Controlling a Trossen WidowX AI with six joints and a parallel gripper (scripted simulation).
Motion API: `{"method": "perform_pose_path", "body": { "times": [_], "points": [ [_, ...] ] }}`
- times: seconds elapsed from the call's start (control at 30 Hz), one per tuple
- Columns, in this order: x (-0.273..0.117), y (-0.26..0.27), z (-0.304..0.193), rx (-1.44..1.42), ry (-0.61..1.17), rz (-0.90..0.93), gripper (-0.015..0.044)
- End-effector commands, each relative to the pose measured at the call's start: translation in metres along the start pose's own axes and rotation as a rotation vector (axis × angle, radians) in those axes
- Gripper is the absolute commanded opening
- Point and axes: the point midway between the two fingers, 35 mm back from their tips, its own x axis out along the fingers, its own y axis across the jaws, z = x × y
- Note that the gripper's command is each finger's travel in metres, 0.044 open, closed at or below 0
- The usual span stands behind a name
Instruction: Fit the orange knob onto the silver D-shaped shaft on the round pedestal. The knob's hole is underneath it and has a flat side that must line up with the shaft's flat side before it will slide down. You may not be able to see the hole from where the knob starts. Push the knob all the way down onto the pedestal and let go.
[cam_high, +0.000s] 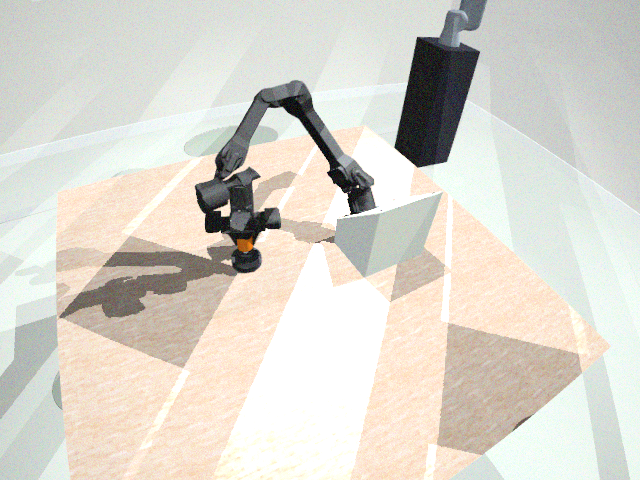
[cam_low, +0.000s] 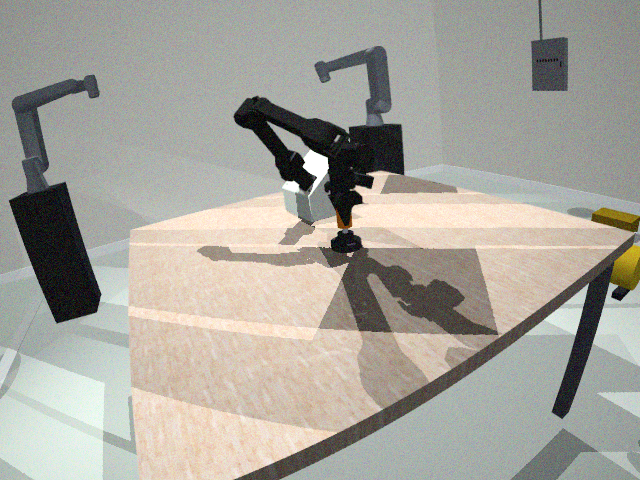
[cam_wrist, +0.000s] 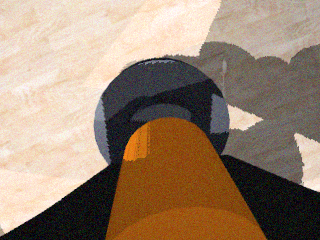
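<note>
While the claw (cam_high: 244, 241) (cam_low: 344, 215) (cam_wrist: 170, 170) grips it, the knob (cam_high: 245, 244) (cam_low: 340, 220) (cam_wrist: 170, 175) overhangs the pedestal (cam_high: 246, 261) (cam_low: 345, 242) (cam_wrist: 160, 85).
</note>
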Motion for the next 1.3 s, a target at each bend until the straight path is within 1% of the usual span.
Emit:
{"method": "perform_pose_path", "body": {
  "times": [0.0, 0.27, 0.5, 1.27],
  "points": [
    [0.0001, 0.0001, -0.0005, -0.003, 0.001, -0.002, 0.0],
    [-0.0045, 0.0015, -0.0013, -0.012, 0.001, -0.002, 0.0],
    [-0.0037, -0.0003, -0.0007, -0.21, 0.001, -0.001, 0.0],
    [0.0003, 0.001, -0.0008, -0.213, 0.002, -0.001, 0.0]
  ]
}}
